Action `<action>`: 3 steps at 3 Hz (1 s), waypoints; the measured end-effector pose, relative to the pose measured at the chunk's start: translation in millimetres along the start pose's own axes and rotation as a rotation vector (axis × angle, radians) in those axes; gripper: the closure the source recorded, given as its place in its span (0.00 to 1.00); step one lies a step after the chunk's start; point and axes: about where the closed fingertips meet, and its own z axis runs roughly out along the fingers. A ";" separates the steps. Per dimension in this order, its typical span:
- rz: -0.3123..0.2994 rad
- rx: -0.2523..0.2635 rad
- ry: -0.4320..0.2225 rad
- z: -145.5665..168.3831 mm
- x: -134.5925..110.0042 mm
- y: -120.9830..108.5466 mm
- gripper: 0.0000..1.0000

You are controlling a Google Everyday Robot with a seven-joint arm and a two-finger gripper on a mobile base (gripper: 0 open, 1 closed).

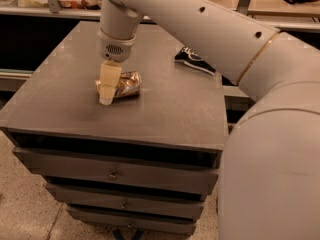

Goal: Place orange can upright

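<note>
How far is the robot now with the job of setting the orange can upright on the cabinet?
Done: the gripper is down at the left end of the orange can, on the cabinet top. In hand: the grasp, it seems; whether the can is held, I cannot tell. Left: the can lies on its side, so lifting, turning and standing it on its base remain.

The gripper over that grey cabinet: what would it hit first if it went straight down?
Probably the cabinet top: the gripper points down, its tip low by the orange can, which lies on its side. Depth is unclear.
</note>
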 end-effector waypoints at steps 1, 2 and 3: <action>-0.018 -0.019 0.008 14.0 -6.0 -9.2 0.11; -0.036 -0.041 0.009 23.6 -8.0 -11.5 0.24; -0.068 -0.052 0.006 27.9 -11.5 -12.0 0.49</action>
